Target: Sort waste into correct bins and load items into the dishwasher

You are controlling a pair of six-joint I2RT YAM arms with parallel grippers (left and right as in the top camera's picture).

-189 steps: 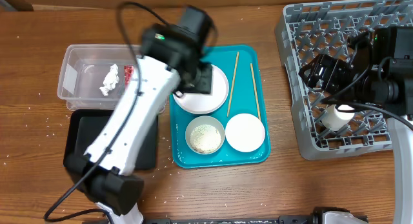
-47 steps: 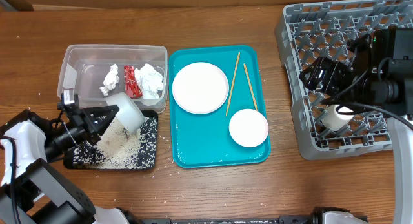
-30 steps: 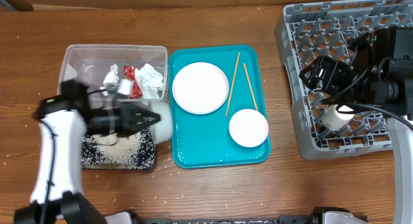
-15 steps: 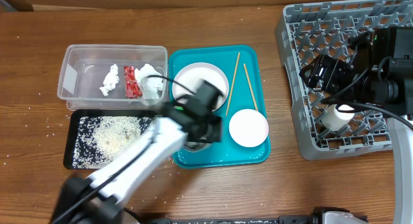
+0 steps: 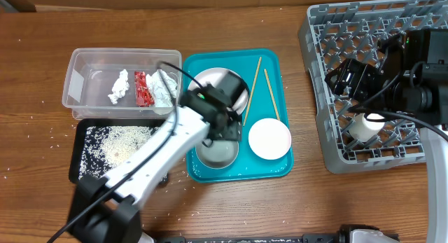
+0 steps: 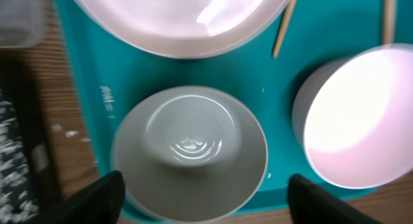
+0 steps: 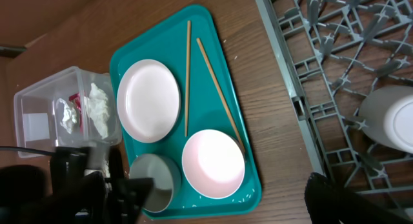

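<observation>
The left hand [image 6: 210,199] hangs spread wide over the grey-green bowl [image 6: 189,153]. The bowl sits mouth up in the near left corner of the teal tray [image 5: 269,169], close to the rim. A strip of bare tray parts it from the white bowl [image 5: 269,139]. Two chopsticks [image 5: 252,92] lie front to back, splaying toward the near edge. Over the dish rack [image 5: 329,155], the right hand [image 5: 346,78] gapes empty. Bare bench [image 5: 315,208] lies in front.
</observation>
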